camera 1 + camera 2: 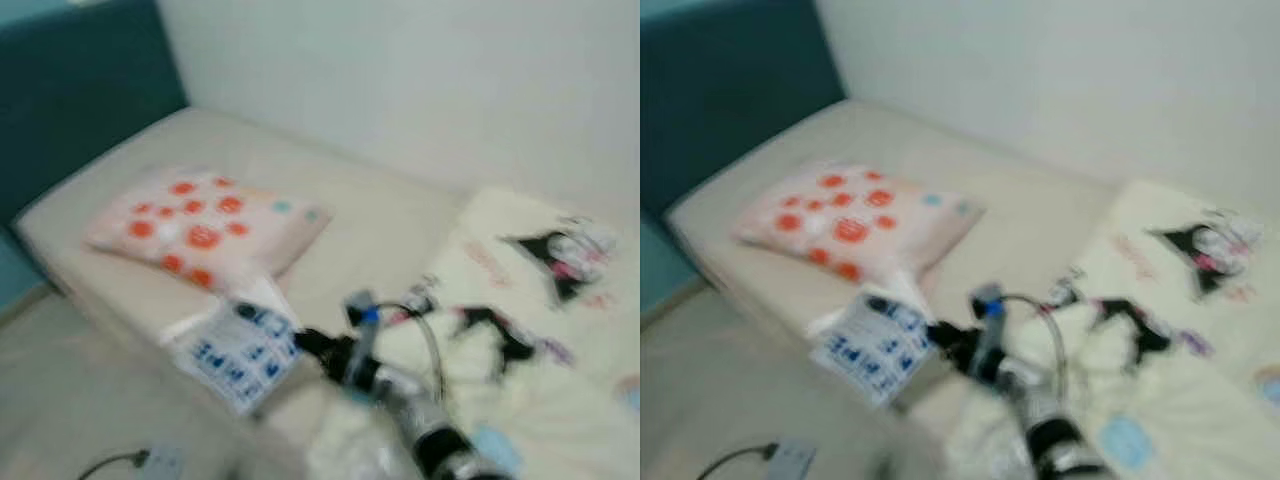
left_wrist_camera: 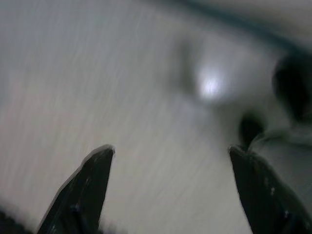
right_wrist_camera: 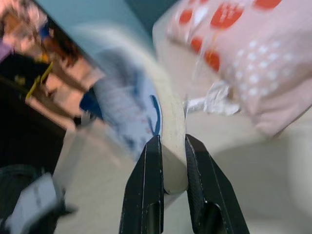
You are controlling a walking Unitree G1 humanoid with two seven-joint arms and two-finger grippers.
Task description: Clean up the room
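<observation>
Gripping a white-and-blue book (image 1: 243, 352) edge-on, the right gripper (image 3: 168, 168) has its jaws clamped on it at the bed (image 1: 120, 225) edge, book's long axis running away from the fingers. Left to right: cable on floor (image 1: 110, 462), spotted pillow (image 1: 205, 225) just behind book, printed blanket (image 1: 540, 300). Left gripper (image 2: 170, 190) hangs with jaws apart over blurred floor.

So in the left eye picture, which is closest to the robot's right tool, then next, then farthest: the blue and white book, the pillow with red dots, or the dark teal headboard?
1. Blue and white book: pinched in the right tool, at the bed's near edge.
2. Pillow with red dots: on the mattress, beyond and to the left.
3. Dark teal headboard: far left, at the bed's end.
</observation>
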